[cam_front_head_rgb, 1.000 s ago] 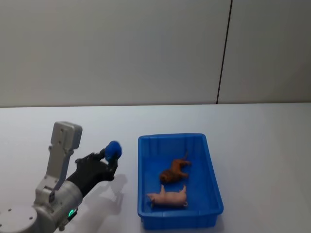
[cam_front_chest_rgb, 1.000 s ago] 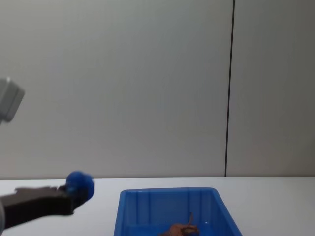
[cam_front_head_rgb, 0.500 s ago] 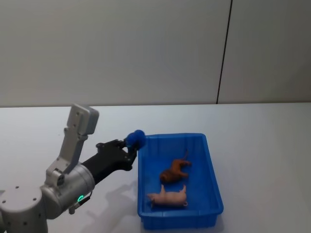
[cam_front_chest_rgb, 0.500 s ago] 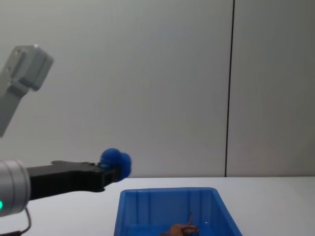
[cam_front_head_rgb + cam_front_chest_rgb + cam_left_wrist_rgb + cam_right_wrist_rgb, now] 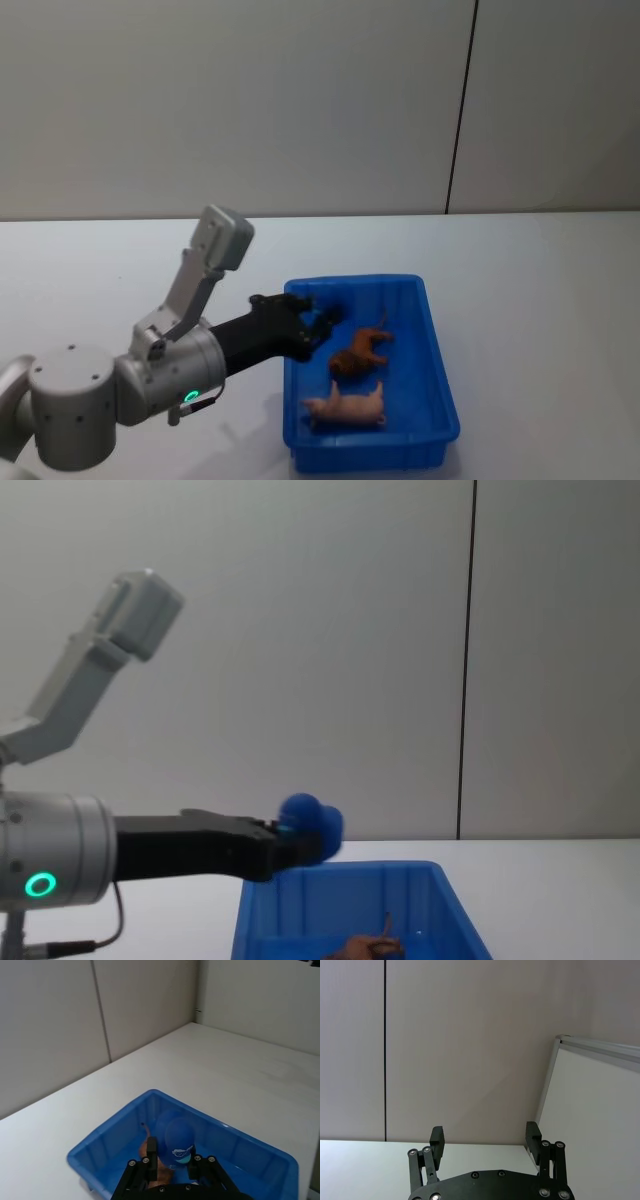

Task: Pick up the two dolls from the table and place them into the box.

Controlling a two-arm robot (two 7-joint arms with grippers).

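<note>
The blue box stands on the white table. Inside it lie the two dolls: a reddish-brown one and, nearer to me, a pale pink one. My left gripper reaches over the box's left rim, shut on a small round blue toy. In the chest view that toy hangs just above the box's far rim, with the brown doll below. In its wrist view, the right gripper stands open with nothing between its fingers, facing a wall.
Grey wall panels with a dark vertical seam rise behind the table. Bare white tabletop extends to the left and right of the box. A white board leans at the right in the right wrist view.
My left arm has swung right and risen, carrying the blue toy from over the table left of the box to above the box's left side. The dolls have not moved.
</note>
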